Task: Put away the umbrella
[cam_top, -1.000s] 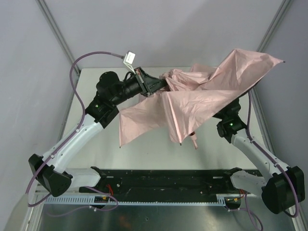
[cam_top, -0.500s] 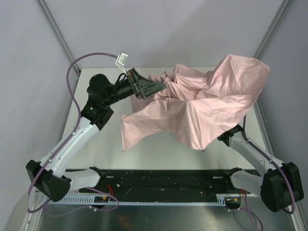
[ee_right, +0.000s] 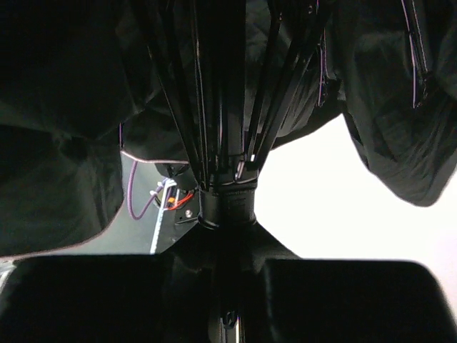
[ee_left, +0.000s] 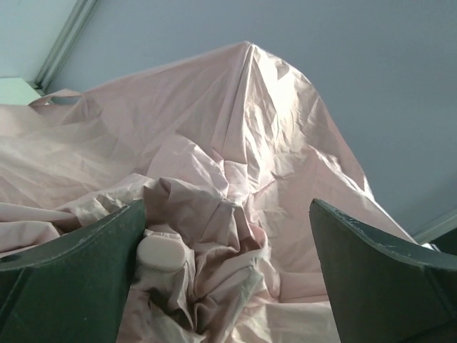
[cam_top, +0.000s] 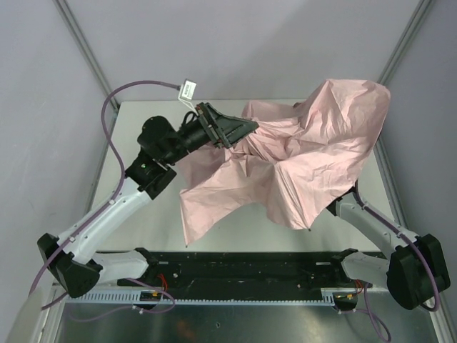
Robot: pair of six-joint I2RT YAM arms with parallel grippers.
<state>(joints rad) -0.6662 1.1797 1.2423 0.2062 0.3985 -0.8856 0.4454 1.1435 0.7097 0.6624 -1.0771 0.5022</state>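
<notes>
**Item: umbrella** [cam_top: 307, 150]. Compact model with a pale pink canopy, partly collapsed and heavily crumpled.

- **Location:** it covers the far middle and right side of the worktop [cam_top: 235, 239]. Its highest peak stands toward the far right corner. A lower flap spreads toward the centre and ends in a point not far from the near edge.
- **Underside, right wrist view:** thin black ribs [ee_right: 178, 107] fan upward from a black hub [ee_right: 227, 204] on the shaft. The fabric here is in deep shadow.
- **Fitting, left wrist view:** a small pale oval cap [ee_left: 161, 251] is nested in the folds.

**Item: left gripper** [cam_top: 241, 132].

- **State:** jaws spread wide and holding nothing.
- **Position:** over the far middle of the worktop, at the left margin of the canopy and pointing into it.
- **Left wrist view:** the dark green fingers [ee_left: 71, 279] frame bunched fabric. The oval cap lies just beside the finger on the left of that view. Whether they touch cannot be told.

**Item: right gripper** [ee_right: 227, 286].

- **State:** closed on the umbrella's black shaft just below the hub.
- **Visibility:** hidden under the canopy in the top view.

**Item: left arm** [cam_top: 118, 204]. White links that rise from the near left corner. It carries a purple cable [cam_top: 107, 118].

**Item: right arm** [cam_top: 371, 225]. It rises from the near right corner and disappears under the canopy.

**Item: black rail** [cam_top: 243, 268]. It runs along the near edge.
</notes>
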